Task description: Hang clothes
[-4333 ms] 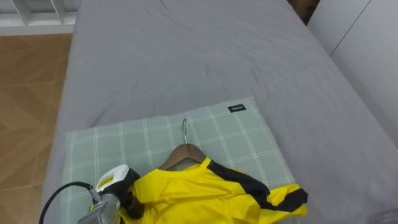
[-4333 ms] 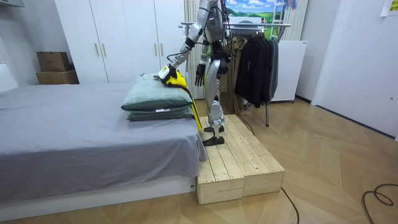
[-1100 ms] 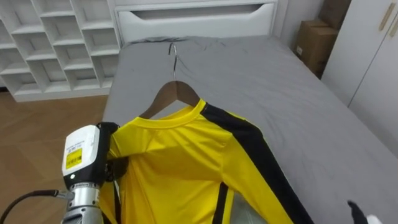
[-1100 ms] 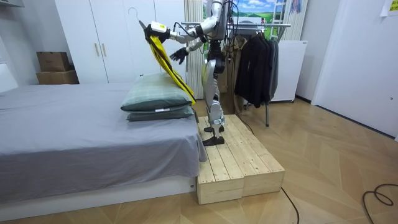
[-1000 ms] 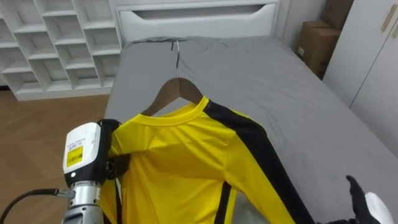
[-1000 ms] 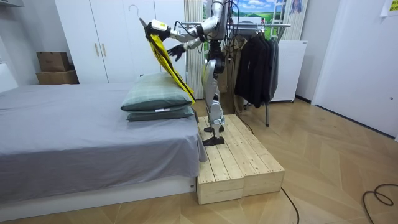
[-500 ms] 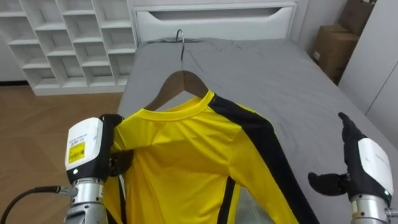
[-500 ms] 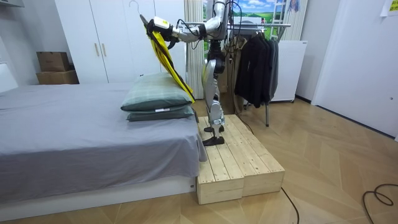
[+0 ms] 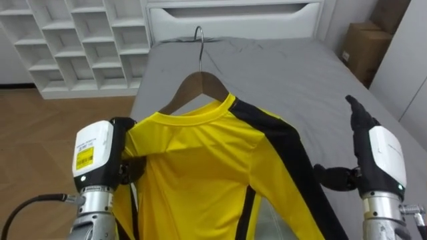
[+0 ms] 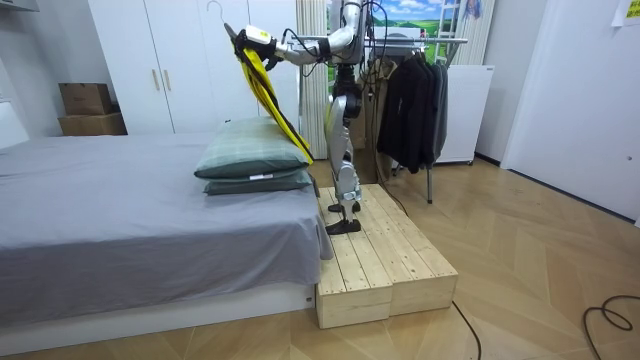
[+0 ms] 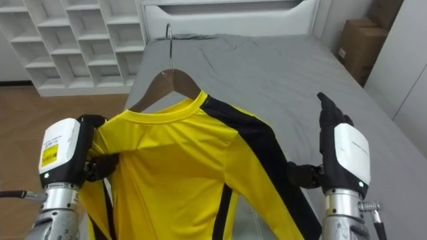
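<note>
Shirt and hanger are up in the air together above the grey bed (image 9: pixel 287 73). The yellow shirt (image 9: pixel 200 160), with black stripes along the sleeve, sits on a wooden hanger (image 9: pixel 198 83) whose metal hook (image 9: pixel 199 39) points upward and is free.

Our left hand (image 9: pixel 93 157) has its fingers (image 9: pixel 131 170) curled on the shoulder end of the shirt, and we think the hanger's arm is inside this grip. Our right hand (image 9: pixel 380 160) is raised just beside the other shoulder, not touching it, with the fingers straight and the thumb out toward the cloth.

In the room view we stand on a wooden platform (image 10: pixel 385 265) at the side of the bed, and the clothes rack (image 10: pixel 425 41) with dark garments is behind us.

We judge the shirt to be light, soft and loose. It can slide off the smooth wood if the hanger tilts. The hanger itself is stiff. A good place for the right hand seems to be the wooden neck just under the hook, so the hook stays free for the rail.
</note>
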Robot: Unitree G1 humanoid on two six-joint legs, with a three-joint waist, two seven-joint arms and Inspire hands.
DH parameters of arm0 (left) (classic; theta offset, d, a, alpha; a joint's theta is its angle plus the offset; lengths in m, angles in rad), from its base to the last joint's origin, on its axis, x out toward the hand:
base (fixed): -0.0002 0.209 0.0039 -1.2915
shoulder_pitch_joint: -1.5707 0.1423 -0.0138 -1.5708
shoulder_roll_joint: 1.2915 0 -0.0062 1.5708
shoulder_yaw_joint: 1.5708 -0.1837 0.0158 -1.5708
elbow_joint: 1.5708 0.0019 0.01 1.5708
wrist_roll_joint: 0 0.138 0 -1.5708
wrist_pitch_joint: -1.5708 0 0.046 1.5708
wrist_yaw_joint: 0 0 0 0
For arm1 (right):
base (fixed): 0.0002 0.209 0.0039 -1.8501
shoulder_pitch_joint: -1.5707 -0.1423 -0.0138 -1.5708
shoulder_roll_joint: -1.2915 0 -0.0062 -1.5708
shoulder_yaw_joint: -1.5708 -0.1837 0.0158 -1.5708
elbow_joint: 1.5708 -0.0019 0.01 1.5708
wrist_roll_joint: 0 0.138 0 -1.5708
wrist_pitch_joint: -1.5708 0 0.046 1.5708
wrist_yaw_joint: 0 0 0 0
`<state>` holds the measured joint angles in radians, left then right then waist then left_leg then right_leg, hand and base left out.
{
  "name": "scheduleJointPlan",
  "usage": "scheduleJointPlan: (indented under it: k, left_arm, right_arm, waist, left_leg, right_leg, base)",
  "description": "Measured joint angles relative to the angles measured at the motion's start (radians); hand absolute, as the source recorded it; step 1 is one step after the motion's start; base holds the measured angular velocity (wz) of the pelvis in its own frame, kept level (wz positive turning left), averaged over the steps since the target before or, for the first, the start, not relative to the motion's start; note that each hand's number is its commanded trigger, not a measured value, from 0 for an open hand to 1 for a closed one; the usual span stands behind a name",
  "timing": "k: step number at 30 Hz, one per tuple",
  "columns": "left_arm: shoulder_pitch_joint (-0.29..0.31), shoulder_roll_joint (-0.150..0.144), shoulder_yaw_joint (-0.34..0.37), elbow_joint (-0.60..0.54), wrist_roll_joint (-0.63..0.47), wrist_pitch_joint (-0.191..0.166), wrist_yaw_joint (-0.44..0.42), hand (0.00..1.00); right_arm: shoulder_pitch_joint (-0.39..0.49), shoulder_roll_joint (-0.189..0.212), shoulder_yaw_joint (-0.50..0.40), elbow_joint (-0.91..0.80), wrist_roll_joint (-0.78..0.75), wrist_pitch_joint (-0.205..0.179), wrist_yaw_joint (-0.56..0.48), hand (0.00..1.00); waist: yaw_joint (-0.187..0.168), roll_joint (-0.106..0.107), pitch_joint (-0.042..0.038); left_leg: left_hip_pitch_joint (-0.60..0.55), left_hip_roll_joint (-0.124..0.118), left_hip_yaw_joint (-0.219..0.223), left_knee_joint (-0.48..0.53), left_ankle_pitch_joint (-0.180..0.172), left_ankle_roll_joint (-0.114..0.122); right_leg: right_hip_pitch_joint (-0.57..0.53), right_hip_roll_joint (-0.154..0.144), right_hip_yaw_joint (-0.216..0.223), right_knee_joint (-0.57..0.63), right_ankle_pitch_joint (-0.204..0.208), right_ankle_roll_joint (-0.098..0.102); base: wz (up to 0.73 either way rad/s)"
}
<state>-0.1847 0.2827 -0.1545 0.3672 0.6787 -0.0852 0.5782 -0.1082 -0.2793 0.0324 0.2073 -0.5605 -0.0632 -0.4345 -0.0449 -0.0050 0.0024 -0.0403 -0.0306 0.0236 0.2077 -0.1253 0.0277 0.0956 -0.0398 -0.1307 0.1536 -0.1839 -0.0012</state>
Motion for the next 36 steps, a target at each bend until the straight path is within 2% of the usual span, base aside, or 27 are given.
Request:
scheduleJointPlan:
  k: [9, 14, 19, 23, 27, 30, 36]
  left_arm:
    - [0.0, 0.0, 0.003, 0.0, -0.005, 0.011, -0.006, 1.0]
    - [0.0, 0.0, 0.008, 0.0, 0.001, 0.011, -0.02, 1.0]
    - [0.0, 0.0, 0.008, 0.0, 0.0, 0.011, -0.021, 1.0]
    - [0.0, -0.003, 0.009, 0.0, 0.001, 0.011, -0.036, 1.0]
    - [0.0, -0.005, 0.014, 0.0, 0.001, 0.012, -0.061, 1.0]
    - [0.0, -0.005, 0.017, 0.0, 0.027, 0.012, -0.085, 1.0]
    - [-0.004, -0.008, 0.018, 0.0, 0.075, 0.014, -0.111, 1.0]
  right_arm:
    - [-0.015, -0.003, 0.026, -0.03, -0.003, 0.001, 0.0, 0.0]
    - [-0.082, -0.003, 0.025, -0.023, -0.003, -0.001, 0.003, 0.0]
    - [-0.089, -0.003, 0.032, -0.022, -0.004, -0.001, 0.022, 0.0]
    - [-0.09, -0.002, 0.044, -0.022, -0.005, 0.0, 0.056, 0.0]
    - [-0.134, -0.003, 0.044, -0.021, -0.005, 0.0, 0.081, 0.0]
    - [-0.164, -0.003, 0.043, -0.021, -0.019, 0.0, 0.083, 0.0]
    - [-0.167, -0.002, 0.059, -0.004, -0.039, -0.001, 0.104, 0.0]
  waist:
    - [0.002, -0.003, 0.0012]
    - [0.003, -0.016, 0.0089]
    - [0.015, -0.023, 0.0135]
    - [0.027, -0.024, 0.0139]
    - [0.029, -0.025, 0.0145]
    - [0.029, -0.025, 0.0145]
    - [0.038, -0.025, 0.0142]
  left_leg:
    - [0.003, -0.001, -0.013, -0.003, 0.0, 0.0]
    - [0.0, -0.001, -0.013, 0.0, 0.0, 0.0]
    - [-0.001, 0.0, -0.013, -0.001, 0.0, 0.0]
    - [-0.002, 0.0, -0.013, -0.002, 0.0, 0.0]
    - [-0.006, -0.001, -0.017, -0.002, 0.0, 0.0]
    - [-0.006, -0.002, -0.02, -0.002, 0.0, 0.0]
    - [-0.008, -0.003, -0.027, -0.003, 0.0, 0.0]
  right_leg:
    - [-0.004, 0.0, -0.008, 0.018, 0.001, -0.002]
    - [-0.005, 0.0, -0.009, 0.018, 0.001, -0.002]
    - [-0.008, 0.0, -0.009, 0.018, 0.001, -0.002]
    - [-0.009, 0.0, -0.01, 0.018, 0.001, -0.002]
    - [-0.011, 0.0, -0.013, 0.017, 0.001, -0.002]
    - [-0.011, 0.0, -0.016, 0.016, 0.001, -0.002]
    - [-0.012, 0.0, -0.024, 0.016, 0.001, -0.002]
  base:
    - [0.04]
    - [0.0]
    - [0.0]
    - [0.0]
    - [0.01]
    - [0.02]
    - [0.03]
